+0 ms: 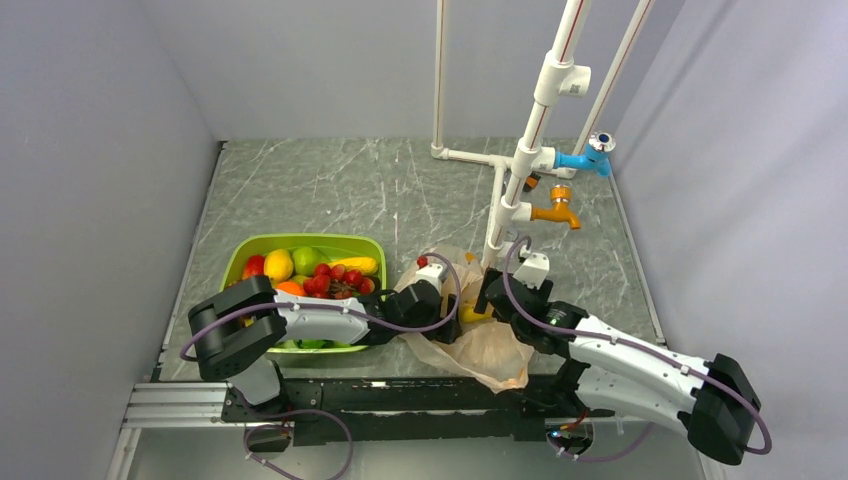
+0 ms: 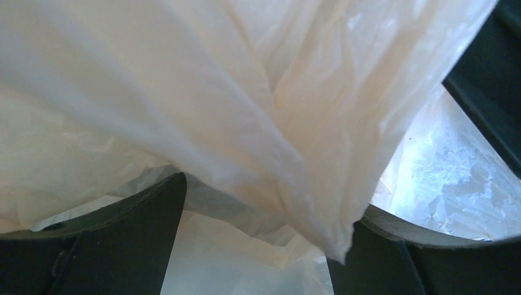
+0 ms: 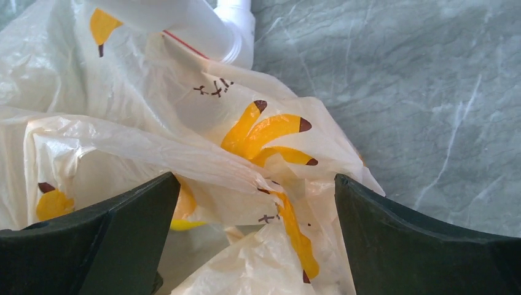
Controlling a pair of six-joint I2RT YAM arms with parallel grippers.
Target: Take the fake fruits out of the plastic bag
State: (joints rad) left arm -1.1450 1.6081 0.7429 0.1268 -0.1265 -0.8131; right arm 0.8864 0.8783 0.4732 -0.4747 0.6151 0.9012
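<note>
The peach plastic bag [image 1: 492, 350] lies crumpled on the table between the two arms, right of the green tub. My left gripper [image 1: 443, 312] is pushed into the bag's left side. In the left wrist view the bag's film [image 2: 246, 104] fills the frame, and my left gripper [image 2: 270, 203] stands open with film draped between its fingers. My right gripper [image 1: 490, 297] is at the bag's top edge. In the right wrist view it [image 3: 256, 203] is open, straddling folds of the bag [image 3: 184, 147] with orange prints. One small red ball [image 1: 422, 262] sits at the bag's upper left edge. A yellow fruit in the bag shows between the grippers.
The green tub [image 1: 240, 262] at the left holds several fruits, among them a red bunch [image 1: 335, 280], a yellow one [image 1: 278, 265] and a green one [image 1: 308, 258]. A white pipe stand [image 1: 500, 215] with blue and orange taps rises just behind the bag.
</note>
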